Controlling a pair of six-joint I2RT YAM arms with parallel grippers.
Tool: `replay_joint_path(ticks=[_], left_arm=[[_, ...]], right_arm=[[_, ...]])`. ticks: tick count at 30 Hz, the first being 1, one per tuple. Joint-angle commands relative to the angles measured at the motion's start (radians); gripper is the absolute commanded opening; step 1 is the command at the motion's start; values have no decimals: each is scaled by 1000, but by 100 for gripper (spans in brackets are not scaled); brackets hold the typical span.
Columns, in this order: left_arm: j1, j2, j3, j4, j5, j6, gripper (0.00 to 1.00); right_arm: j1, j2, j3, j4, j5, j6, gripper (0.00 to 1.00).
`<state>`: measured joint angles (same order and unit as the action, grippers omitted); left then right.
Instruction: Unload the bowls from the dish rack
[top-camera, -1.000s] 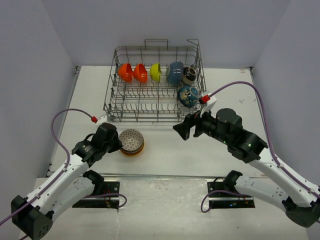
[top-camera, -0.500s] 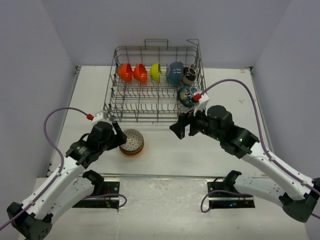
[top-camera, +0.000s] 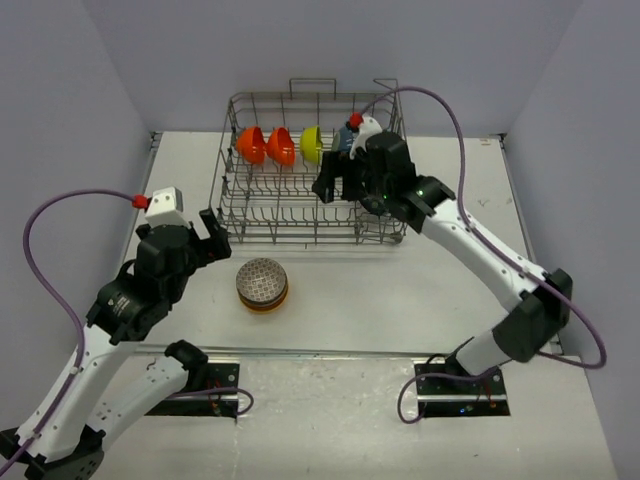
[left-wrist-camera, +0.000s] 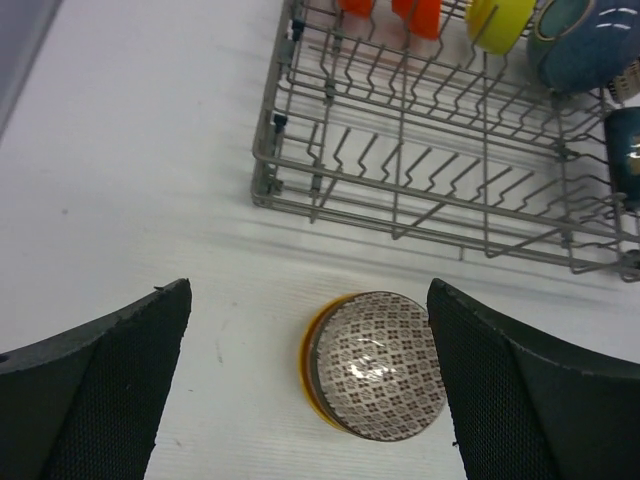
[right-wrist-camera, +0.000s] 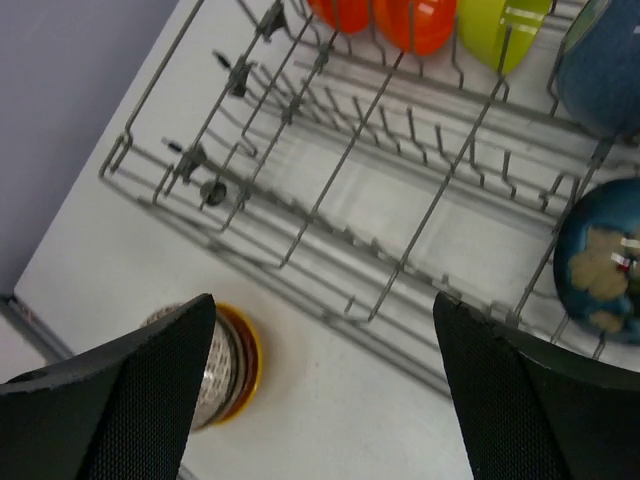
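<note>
You're partway through: a stack of bowls (top-camera: 262, 285), a patterned one on top, is sitting on the tabletop (top-camera: 400, 290) at seven o'clock from the dish rack (top-camera: 300, 205). At least five are waiting inside the rack: the orange bowl (top-camera: 250, 143), red bowl (top-camera: 281, 145) and yellow-green bowl (top-camera: 311, 143) around twelve, the blue bowl (right-wrist-camera: 605, 70) and teal bowl (right-wrist-camera: 600, 260) at two. Your left fingers (left-wrist-camera: 110, 380) are hanging spread and empty above the stack, and your right fingers (right-wrist-camera: 540, 400) are gaping empty over the rack.

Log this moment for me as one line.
left claw open, empty, near stacked bowls | right claw open, empty, over dish rack | stacked bowls on table | row of bowls in dish rack
</note>
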<state>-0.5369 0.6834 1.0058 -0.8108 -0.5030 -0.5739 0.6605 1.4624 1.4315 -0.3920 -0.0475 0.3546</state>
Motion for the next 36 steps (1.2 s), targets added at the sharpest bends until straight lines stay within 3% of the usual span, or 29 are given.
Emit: replay_joint_path(ticks=[1, 5, 8, 12, 24, 30, 36], left_arm=[[3, 10, 5, 39, -136, 166, 100], [2, -22, -84, 126, -193, 198, 100], [3, -62, -153, 188, -163, 187, 100], [2, -99, -194, 203, -144, 187, 100], [2, -91, -217, 242, -60, 210, 100], [3, -110, -223, 252, -39, 217, 100], [2, -123, -225, 256, -31, 220, 100]], right_arm=[[-67, 163, 217, 47, -28, 23, 89], [-107, 471, 499, 9, 44, 30, 90], [-143, 610, 708, -39, 63, 50, 90], [-180, 801, 868, 8, -37, 28, 87], [-180, 1004, 922, 232, -101, 69, 76], [-180, 1053, 990, 240, -124, 95, 72], [-203, 1098, 1031, 232, -241, 193, 69]])
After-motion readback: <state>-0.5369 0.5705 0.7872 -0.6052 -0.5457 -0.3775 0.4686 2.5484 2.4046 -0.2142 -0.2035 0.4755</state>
